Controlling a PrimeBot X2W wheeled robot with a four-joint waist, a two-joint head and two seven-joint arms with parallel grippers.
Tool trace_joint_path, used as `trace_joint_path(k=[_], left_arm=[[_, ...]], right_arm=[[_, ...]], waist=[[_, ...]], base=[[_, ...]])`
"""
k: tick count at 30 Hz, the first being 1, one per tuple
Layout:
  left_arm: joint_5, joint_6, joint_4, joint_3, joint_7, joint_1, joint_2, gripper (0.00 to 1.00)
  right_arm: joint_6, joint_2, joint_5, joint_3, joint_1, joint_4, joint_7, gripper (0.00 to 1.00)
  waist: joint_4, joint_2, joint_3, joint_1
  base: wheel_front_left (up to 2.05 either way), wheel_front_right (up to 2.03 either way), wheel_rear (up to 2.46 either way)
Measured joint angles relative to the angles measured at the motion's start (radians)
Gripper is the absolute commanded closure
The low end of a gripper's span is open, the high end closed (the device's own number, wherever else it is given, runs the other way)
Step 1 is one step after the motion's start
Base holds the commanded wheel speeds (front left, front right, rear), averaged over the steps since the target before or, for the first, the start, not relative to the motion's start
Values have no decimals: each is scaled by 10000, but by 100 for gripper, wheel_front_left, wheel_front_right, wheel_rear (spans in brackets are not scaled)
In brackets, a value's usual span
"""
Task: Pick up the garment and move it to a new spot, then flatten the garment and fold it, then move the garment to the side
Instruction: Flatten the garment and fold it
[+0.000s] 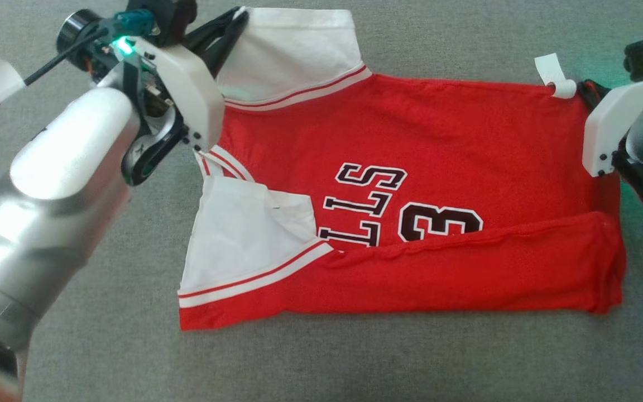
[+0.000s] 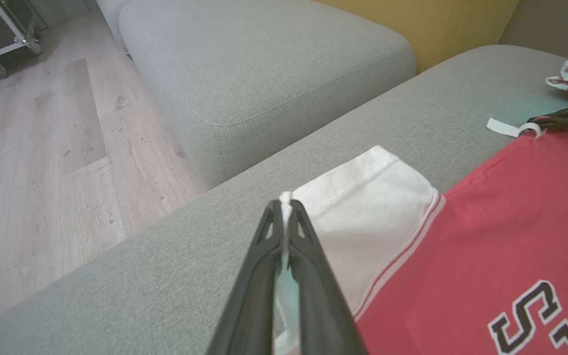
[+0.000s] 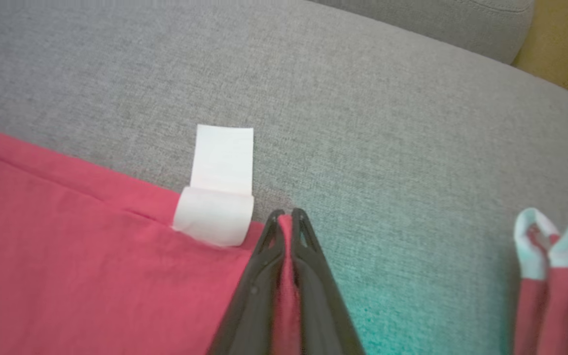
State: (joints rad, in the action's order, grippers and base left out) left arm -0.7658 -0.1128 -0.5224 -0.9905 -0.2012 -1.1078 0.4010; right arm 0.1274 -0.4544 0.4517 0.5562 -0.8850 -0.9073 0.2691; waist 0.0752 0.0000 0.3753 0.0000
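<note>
The garment is a red jersey with white sleeves and black lettering, spread on a grey cushion with its near long edge folded over. My left gripper is shut on the corner of the far white sleeve; its tips pinch the white cloth. My right gripper is shut on the far hem corner beside a curled white label. In the right wrist view red cloth sits pinched between the fingertips, with the label just left of them.
The grey sofa cushion carries the work. Another red and white cloth item lies to the right of my right gripper. A second grey cushion, a yellow backrest and wooden floor lie beyond the cushion's edge.
</note>
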Motion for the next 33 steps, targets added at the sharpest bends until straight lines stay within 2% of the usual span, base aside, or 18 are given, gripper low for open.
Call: trace_joint_path(k=[5, 13, 17, 22, 28, 33], left_arm=[[-8, 94, -466, 117, 192, -1, 105, 100], [130, 263, -1776, 591, 1551, -515, 322, 100], [414, 234, -2548, 608, 2309, -1152, 211, 100], [717, 146, -3632, 625, 3545, -1858, -401, 100], [623, -117, -4270, 430, 3714, -1783, -732, 100], [-226, -194, -4046, 128, 3313, -1119, -719, 100]], right_arm=[[0, 6, 518, 209, -202, -150, -485, 100], [0, 343, 1049, 309, -1850, -247, -1503, 100], [0, 612, 1060, 261, -2443, -685, -2144, 100], [0, 965, 1062, 167, -3029, -1407, -3126, 100], [0, 1035, 1482, 359, -2963, -1801, -3488, 100], [0, 867, 2232, 688, -2357, -1758, -3444, 100]], waist=[[-109, 0, -17, 0], [-423, 0, 236, 1], [-511, 0, 341, 1], [-438, 0, 343, 1], [-259, 0, 126, 1], [-118, 0, -270, 0]], base=[[0, 0, 0], [0, 0, 0], [0, 0, 0], [0, 0, 0], [0, 0, 0], [0, 0, 0]])
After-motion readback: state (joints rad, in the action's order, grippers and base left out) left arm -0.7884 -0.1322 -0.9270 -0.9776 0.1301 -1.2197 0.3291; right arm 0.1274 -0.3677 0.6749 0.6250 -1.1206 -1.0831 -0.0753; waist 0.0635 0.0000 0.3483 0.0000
